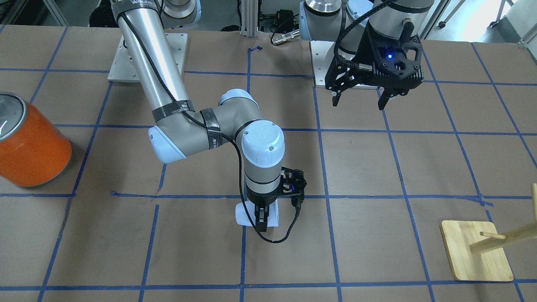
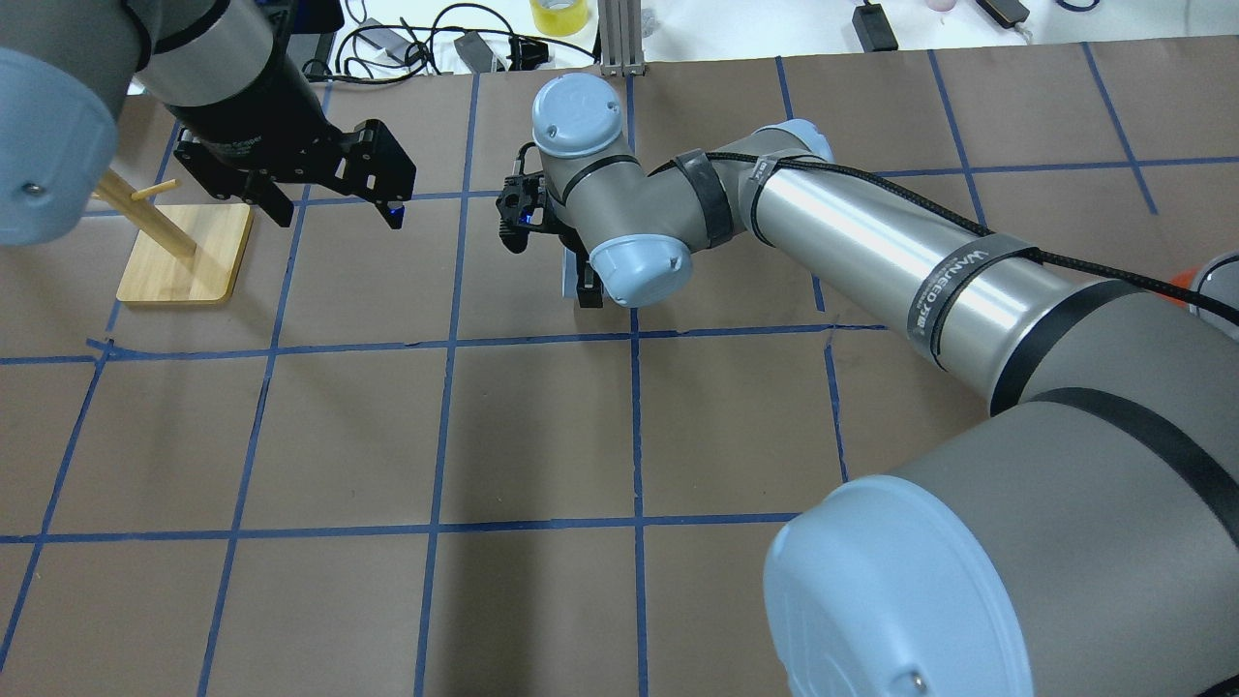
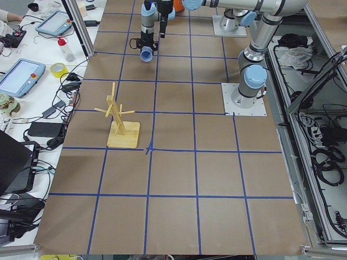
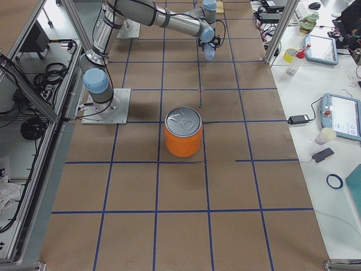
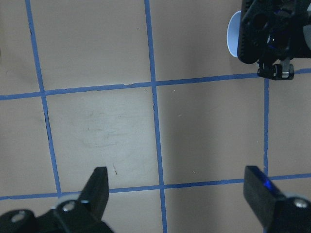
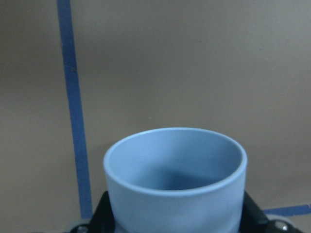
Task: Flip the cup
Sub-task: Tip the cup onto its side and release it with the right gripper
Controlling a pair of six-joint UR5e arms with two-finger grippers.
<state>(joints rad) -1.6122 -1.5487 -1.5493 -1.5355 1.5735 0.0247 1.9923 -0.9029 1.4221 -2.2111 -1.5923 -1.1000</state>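
**Grasp on the cup before the flip.** The right end effector [image 1: 261,216] points down at the surface [image 1: 377,251] and is closed on the cup [image 1: 245,214]. The cup is held on its side between the fingers [image 6: 103,214]. Whether its lower wall rests on the surface or hangs just above it cannot be told.

In the right wrist view the black fingers bear on opposite sides of the wall just behind the rim. The open mouth points sideways, toward the side where the left end effector [image 1: 359,104] hangs. That end effector is raised, spread wide, empty and well apart from the cup. The orange can [image 1: 33,147] stands well apart on the right end effector's opposite side and has no part in the task.

**Handling (a judgement).**
- The plain, thin plastic cup is probably very light, so a modest grip will carry it.
- Its smooth wall may slip or swivel between the fingers as the wrist turns.
- The wall likely flexes most at the open rim and least near the closed base, so a hard squeeze at the rim could deform it and let it spring free.
- The taper may let the cup creep along its axis.
- A hold across the mid-body, with moderate pressure, would suit best.
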